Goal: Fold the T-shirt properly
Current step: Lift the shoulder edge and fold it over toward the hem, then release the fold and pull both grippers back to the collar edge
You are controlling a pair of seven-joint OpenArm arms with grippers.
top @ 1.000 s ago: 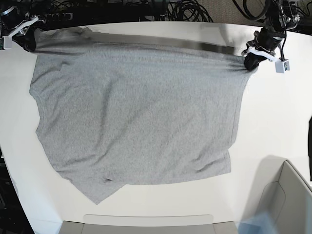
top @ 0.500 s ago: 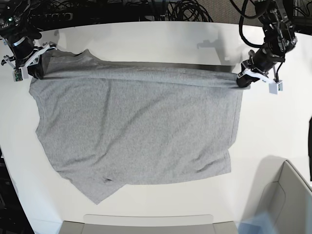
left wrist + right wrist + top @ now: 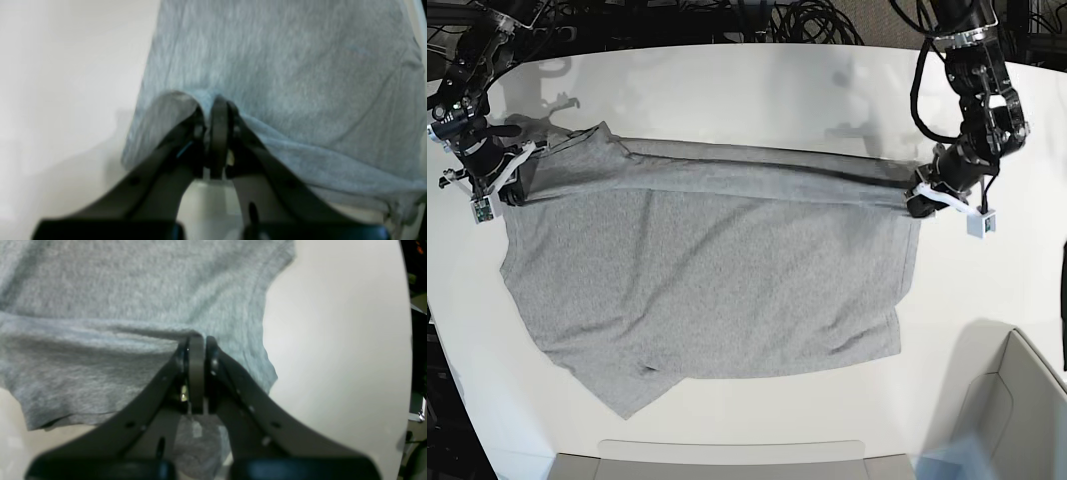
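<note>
The heather-grey T-shirt [image 3: 717,270] lies spread on the white table, plain side up, its far edge folded over toward the near side in a long band. My left gripper [image 3: 919,203] is shut on the fold's right end; in the left wrist view [image 3: 218,110] the jaws pinch grey cloth [image 3: 283,66]. My right gripper [image 3: 509,185] is shut on the fold's left end; in the right wrist view [image 3: 196,346] the jaws pinch the cloth [image 3: 116,290]. No lettering shows.
The white table [image 3: 757,90] has a bare strip behind the fold. A grey bin [image 3: 1017,400] stands at the near right, a grey tray edge [image 3: 727,455] at the near middle. Cables [image 3: 797,20] lie behind the table.
Both grippers have drawn the shirt's far edge toward the near side, over the shirt body. The folded band now lies lower on the shirt, and more bare table shows behind it.
</note>
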